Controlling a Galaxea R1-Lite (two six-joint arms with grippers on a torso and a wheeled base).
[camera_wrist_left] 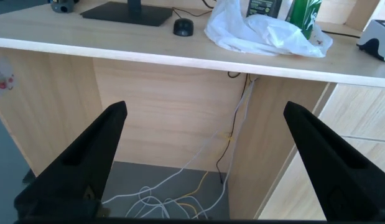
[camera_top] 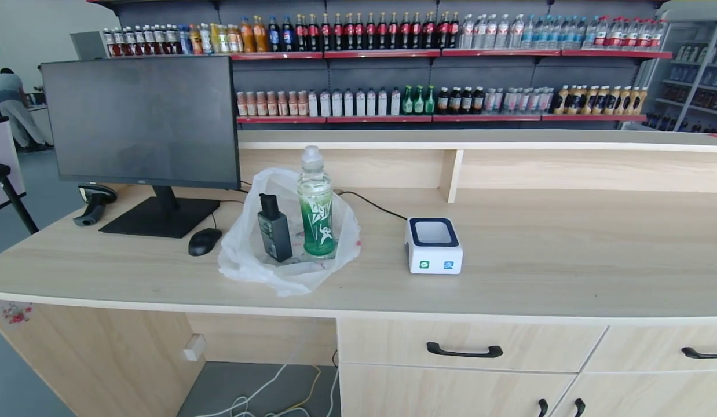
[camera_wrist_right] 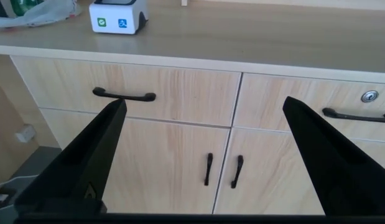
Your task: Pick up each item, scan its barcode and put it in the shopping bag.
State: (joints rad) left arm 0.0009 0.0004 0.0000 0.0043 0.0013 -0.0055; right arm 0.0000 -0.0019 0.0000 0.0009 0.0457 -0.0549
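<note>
The left gripper (camera_wrist_left: 204, 107) is being held low before the counter (camera_top: 567, 260), below and left of the scanner (camera_top: 432, 246), its 2 fingers spread wide with nothing between them. The right gripper (camera_wrist_right: 204, 101) is being held equally agape and empty, facing the drawers (camera_wrist_right: 180, 93) beneath the scanner. Just left of the scanner the shopping bag (camera_top: 289, 272) is lying open with 2 items standing in it, a green bottle (camera_top: 317, 214) nearer the scanner and a dark bottle (camera_top: 274, 229) beyond it, while a mouse (camera_top: 204, 241) and monitor (camera_top: 141, 119) are sitting farther left.
</note>
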